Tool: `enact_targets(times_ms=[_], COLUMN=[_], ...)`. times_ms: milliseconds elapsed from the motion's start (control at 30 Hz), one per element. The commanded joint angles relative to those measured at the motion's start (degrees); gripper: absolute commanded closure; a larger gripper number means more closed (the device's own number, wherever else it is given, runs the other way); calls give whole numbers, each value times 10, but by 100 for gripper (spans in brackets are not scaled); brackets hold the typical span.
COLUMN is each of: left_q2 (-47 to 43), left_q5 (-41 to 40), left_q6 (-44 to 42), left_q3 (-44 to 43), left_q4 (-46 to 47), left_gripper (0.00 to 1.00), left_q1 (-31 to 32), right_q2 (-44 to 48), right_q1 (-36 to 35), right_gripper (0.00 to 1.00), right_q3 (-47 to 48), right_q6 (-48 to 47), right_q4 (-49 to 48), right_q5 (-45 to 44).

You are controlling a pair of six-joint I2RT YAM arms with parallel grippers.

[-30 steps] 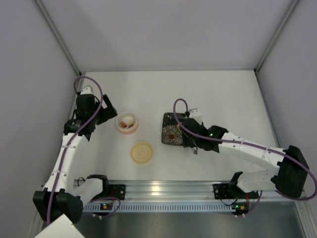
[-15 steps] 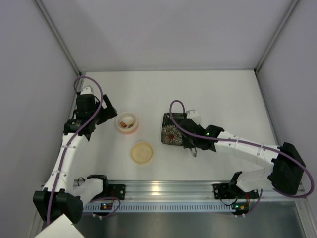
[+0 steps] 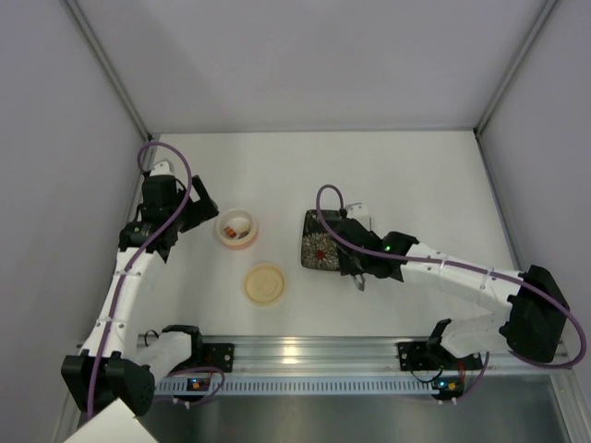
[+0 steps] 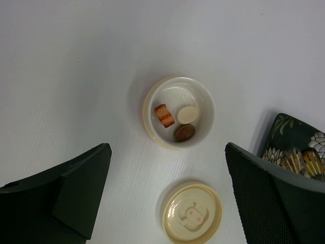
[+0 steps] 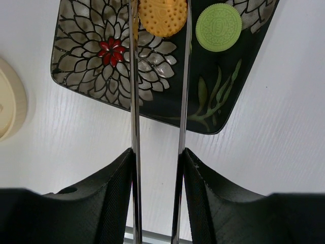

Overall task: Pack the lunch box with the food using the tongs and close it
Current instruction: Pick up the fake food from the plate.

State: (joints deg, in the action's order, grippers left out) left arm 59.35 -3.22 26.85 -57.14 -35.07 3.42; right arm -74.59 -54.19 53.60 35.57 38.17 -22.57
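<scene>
Finding: my right tool [image 5: 158,165] is clenched on the tongs [image 5: 134,101]. Their two arms flank the orange biscuit [image 5: 162,18] on the black floral plate [image 5: 213,101], and the green biscuit [image 5: 218,27] lies just beside. I cannot tell whether the arms bite yet. My left tool [image 4: 166,150] hangs released above the lunch box [image 4: 147,109], which sits on the table [image 4: 76,51] with pieces inside and its lid [image 4: 192,213] near.

Risks:
- The round biscuit may pivot or squirt out under an uneven squeeze.
- The outer arm may nudge the green biscuit.
- Carried loosely, the biscuit would drop onto the table.
</scene>
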Motion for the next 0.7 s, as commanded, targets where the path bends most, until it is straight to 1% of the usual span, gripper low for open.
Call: enact_targets(times_ms=[0,400,667], left_q2=[-19,-20,-20], left_q5=[5,7,8], left_q6=[-7,-7,-7], left_q3=[5,5,5], left_q4=[23,23,23], left_gripper=[1,1,1], left_q1=[-3,-3,-3], right_q2=[30,44,55], right_q1=[5,4,2], right_gripper=[59,54,55], right_q3=[-7,-15,-25], right_q6=[5,13,19], right_q4=[-31,-12,-13], right_q5=[17,16,30])
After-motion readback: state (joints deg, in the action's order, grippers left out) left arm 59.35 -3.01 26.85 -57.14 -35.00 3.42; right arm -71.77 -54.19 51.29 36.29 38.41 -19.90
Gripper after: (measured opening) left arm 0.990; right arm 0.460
